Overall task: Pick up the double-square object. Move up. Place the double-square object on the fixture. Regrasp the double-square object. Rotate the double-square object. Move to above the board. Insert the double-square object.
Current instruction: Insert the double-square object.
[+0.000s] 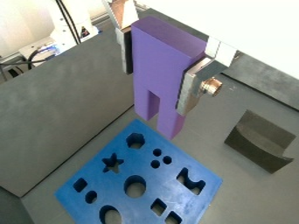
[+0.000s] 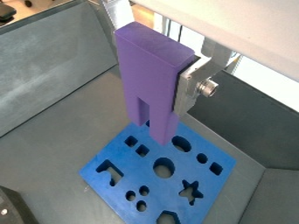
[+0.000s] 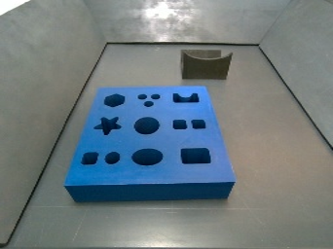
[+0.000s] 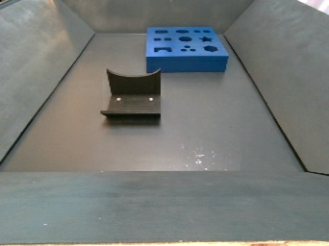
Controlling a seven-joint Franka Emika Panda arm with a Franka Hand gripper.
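End effector: the two-finger end effector (image 1: 163, 70) is showing only in the wrist views, hanging high above the grey floor (image 3: 279, 146), its silver plate fingers (image 1: 194, 84) pinching the piece between them.
Double-square object: the lavender plastic double-square object (image 2: 152, 79) is sitting upright in that grip, its forked lower end pointing down over the board.
Board: the thick bright-blue board (image 3: 150, 136) with shaped cut-outs is lying flat on the floor.
Fixture: the dark olive-brown notched fixture (image 4: 131, 94) is standing apart from the board, empty.
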